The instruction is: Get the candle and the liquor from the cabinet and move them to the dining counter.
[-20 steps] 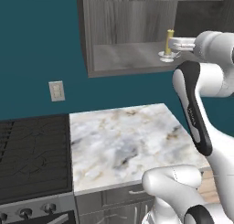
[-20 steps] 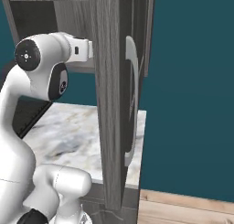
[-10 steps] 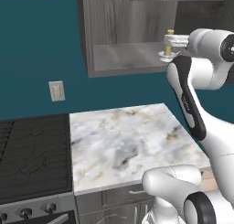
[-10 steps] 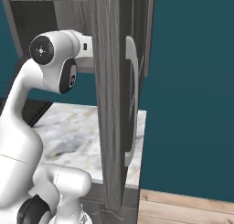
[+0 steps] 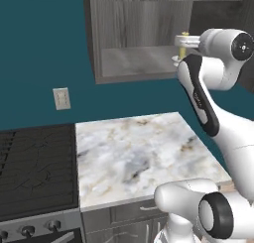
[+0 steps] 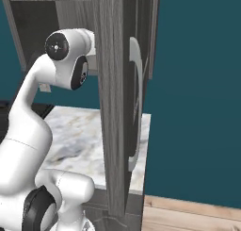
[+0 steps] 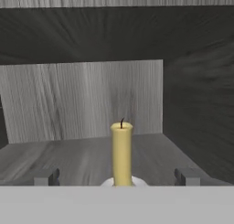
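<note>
The candle (image 7: 122, 152), pale yellow with a black wick, stands upright in a small white holder on the shelf of the cabinet (image 5: 134, 63). In the hand view it sits centred between my fingertips (image 7: 46, 176), which are spread wide on either side without touching it. My gripper (image 7: 116, 176) is open and empty. In the left base view the candle (image 5: 184, 48) is at the shelf's right front, with my white hand reaching in from the right. The cabinet door (image 6: 115, 107) hangs open, edge-on, with its silver bar handle (image 6: 135, 103). The liquor and the dining counter are out of view.
Below the cabinet lies a small marble worktop (image 5: 134, 157), with a black stove (image 5: 34, 167) to its left. A wall outlet (image 5: 61, 98) sits on the teal wall. The open door stands close on the arm's right. Wooden floor (image 6: 188, 216) shows at the lower right.
The arm's upper joints have swung right and closer to the cabinet, while the hand stays at the candle. The jaws have stayed open.
</note>
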